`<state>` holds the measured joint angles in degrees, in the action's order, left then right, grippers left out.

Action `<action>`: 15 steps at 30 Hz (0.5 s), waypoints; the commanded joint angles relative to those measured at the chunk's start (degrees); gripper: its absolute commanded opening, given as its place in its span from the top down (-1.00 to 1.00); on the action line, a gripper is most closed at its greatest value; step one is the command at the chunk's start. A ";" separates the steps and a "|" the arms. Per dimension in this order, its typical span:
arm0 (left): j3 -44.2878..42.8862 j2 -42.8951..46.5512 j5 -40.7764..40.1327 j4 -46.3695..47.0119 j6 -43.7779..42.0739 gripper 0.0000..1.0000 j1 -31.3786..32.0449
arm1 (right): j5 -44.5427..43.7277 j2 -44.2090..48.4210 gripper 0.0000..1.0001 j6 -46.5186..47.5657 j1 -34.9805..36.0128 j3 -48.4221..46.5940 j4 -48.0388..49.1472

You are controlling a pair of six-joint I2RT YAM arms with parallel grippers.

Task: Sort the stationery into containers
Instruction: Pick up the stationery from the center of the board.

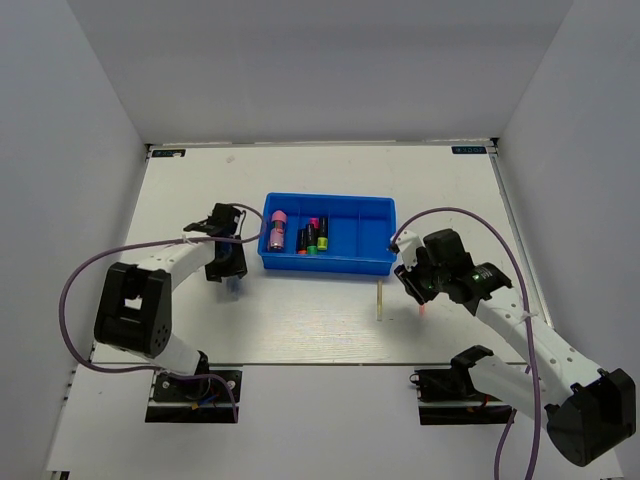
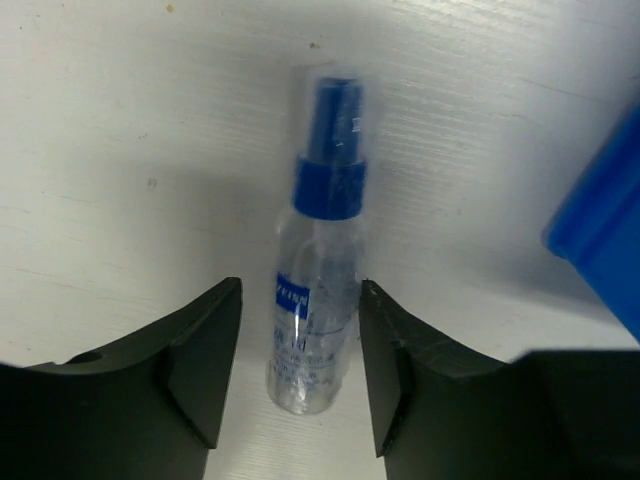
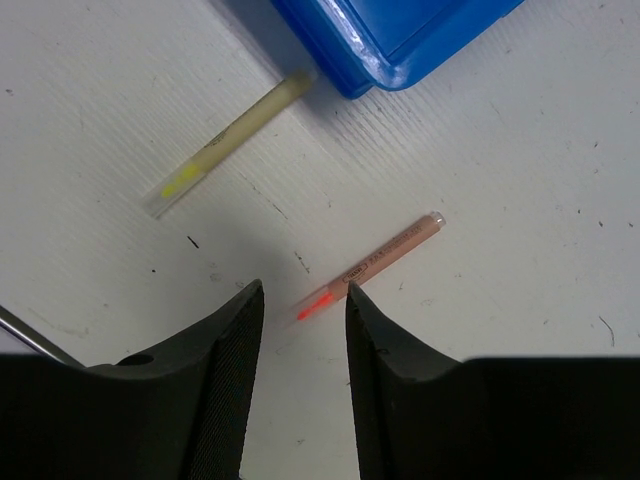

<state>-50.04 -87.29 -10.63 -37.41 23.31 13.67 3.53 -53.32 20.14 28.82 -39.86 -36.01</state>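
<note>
Blue-capped spray bottle (image 2: 316,290) lying between spread fingers (image 2: 200,370)

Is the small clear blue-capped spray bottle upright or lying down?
Lying down: the small clear blue-capped spray bottle shows its full length flat on the white table, inside the open left end effector.

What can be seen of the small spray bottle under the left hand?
The spray bottle is small, clear plastic, with a blue sprayer under a transparent cap and a white label with blue print. It lies flat on the white table, nozzle pointing away, between the open fingers of the left hand; contact is unclear.
</note>
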 commanded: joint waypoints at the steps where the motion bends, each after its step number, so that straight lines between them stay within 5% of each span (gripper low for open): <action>1: 0.82 -1.04 -6.24 -0.03 -0.20 -0.19 1.09 | -0.02 0.94 0.15 0.78 -0.25 -0.57 0.68; 7: 1.97 -2.27 -8.88 -1.35 0.94 -0.03 1.09 | 0.16 1.20 0.15 0.86 -0.25 -0.57 0.76; 11: 1.44 -3.06 -10.10 -3.45 1.91 0.78 1.18 | 0.25 1.55 0.15 0.87 -0.34 -0.40 0.76; 15: -1.19 0.78 -10.72 -7.58 3.58 1.00 0.92 | 0.25 2.08 -0.03 0.95 -0.43 -0.22 0.77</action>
<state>-49.39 -89.54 -18.94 -40.29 25.34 14.83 3.57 -52.34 20.16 28.77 -39.86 -36.01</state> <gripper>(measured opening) 0.454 0.489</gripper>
